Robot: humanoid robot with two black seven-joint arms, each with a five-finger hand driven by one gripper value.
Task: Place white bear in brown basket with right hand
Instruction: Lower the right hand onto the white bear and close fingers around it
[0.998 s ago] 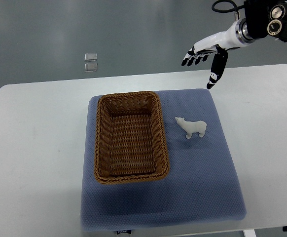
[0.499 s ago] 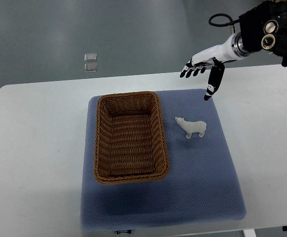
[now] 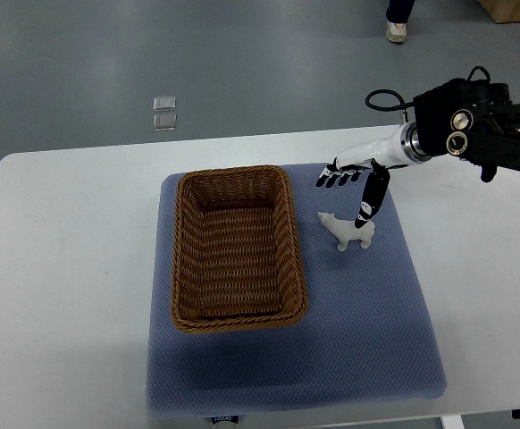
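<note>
Just smooth white bear (image 3: pixel 348 231) beside ribbed wicker basket (image 3: pixel 237 247)

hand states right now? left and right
Left: not in view.
Right hand: open, fingers spread, holding nothing, just above the white bear.

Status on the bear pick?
Right hand open, over bear, no grasp. Bear on mat, right of basket. Basket empty, path clear. Left hand not in view.
</note>
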